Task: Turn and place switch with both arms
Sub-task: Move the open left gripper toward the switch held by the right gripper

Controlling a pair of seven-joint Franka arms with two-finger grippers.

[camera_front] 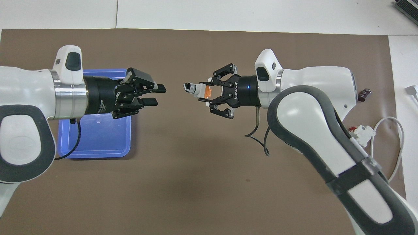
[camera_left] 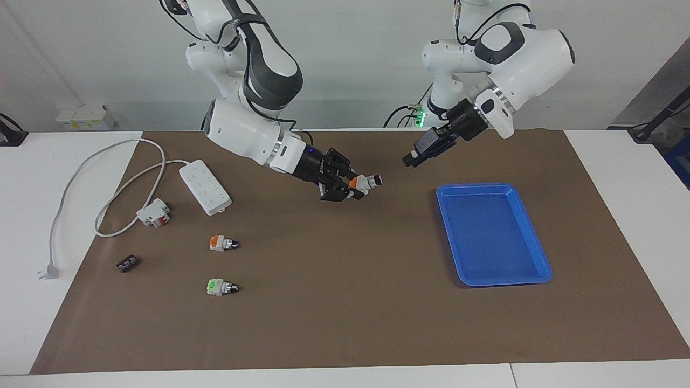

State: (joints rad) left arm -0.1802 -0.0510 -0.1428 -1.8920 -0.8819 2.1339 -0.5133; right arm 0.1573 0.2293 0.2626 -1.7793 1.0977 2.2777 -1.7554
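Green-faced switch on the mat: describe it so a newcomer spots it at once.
On the brown mat, look toward the right arm's end, where the white power strip lies. Two small switches lie farther from the robots than it; the green-faced switch is the farthest, while its neighbour has an orange face.

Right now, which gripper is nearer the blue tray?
Left. The left gripper hangs just off the blue tray beside the edge facing mid-table. The right gripper holds the switch over mid-table, well clear of it.
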